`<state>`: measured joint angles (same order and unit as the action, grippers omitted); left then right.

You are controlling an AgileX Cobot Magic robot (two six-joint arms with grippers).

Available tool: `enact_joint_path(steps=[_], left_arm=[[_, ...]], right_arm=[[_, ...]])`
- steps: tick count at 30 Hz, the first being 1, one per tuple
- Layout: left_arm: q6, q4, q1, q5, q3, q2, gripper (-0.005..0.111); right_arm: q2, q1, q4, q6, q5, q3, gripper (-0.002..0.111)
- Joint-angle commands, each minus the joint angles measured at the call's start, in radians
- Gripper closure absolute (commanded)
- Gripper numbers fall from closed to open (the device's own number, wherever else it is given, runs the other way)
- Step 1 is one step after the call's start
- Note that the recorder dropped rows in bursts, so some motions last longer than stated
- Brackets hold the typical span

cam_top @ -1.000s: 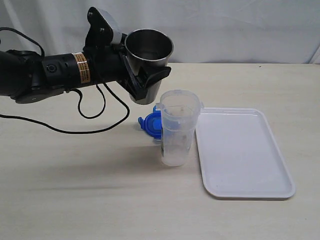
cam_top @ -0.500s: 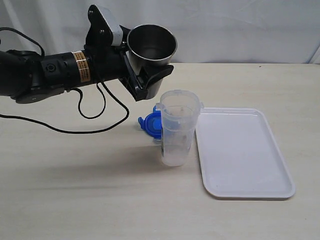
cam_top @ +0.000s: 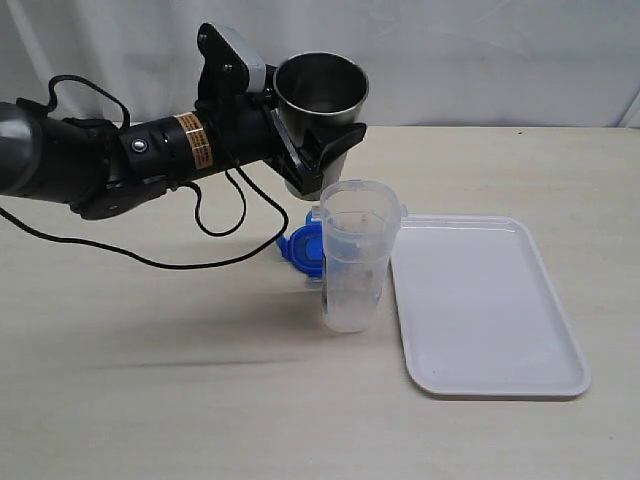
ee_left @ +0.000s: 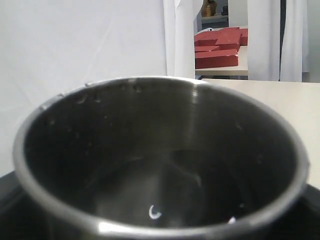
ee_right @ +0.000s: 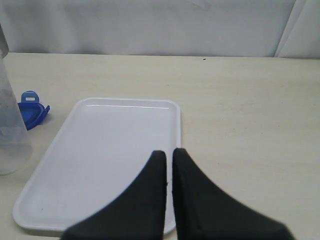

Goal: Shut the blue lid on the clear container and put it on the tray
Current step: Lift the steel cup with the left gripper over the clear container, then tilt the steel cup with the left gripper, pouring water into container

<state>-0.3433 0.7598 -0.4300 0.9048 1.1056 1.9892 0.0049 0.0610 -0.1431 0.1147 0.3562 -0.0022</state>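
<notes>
The clear container (cam_top: 355,260) stands upright and uncovered on the table, just left of the white tray (cam_top: 490,310). Behind it, half hidden, the blue lid (cam_top: 303,246) lies on the table. My left gripper (cam_top: 318,150) is shut on a grey steel cup (cam_top: 320,105), held in the air above and behind the container; the cup's dark inside (ee_left: 160,170) fills the left wrist view. The right gripper (ee_right: 169,156) is shut with nothing in it, hovering well in front of the tray. In that view the lid (ee_right: 31,110) and the container's wall (ee_right: 7,125) show at the side.
A black cable (cam_top: 200,240) from the left arm loops over the table left of the lid. A white curtain (cam_top: 480,50) hangs behind the table. Bare tabletop lies in front of the container and right of the tray.
The left arm has carried the steel cup to the right and slightly nearer the container. The container, lid and tray have not moved.
</notes>
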Motion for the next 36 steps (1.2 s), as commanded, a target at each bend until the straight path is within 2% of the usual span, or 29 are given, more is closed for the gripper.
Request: enact_joint_path(steps=[1, 8, 36], left_arm=[[0.007, -0.035, -0.002, 0.055, 0.035, -0.012, 0.107], [0.043, 0.122, -0.002, 0.055, 0.035, -0.012, 0.107], [0.359, 0.119, -0.002, 0.047, 0.035, -0.012, 0.107]], right_arm=[[-0.005, -0.001, 0.001, 0.002, -0.012, 0.002, 0.104], [-0.005, -0.001, 0.001, 0.002, -0.012, 0.002, 0.104], [-0.005, -0.001, 0.001, 0.002, -0.012, 0.002, 0.104]])
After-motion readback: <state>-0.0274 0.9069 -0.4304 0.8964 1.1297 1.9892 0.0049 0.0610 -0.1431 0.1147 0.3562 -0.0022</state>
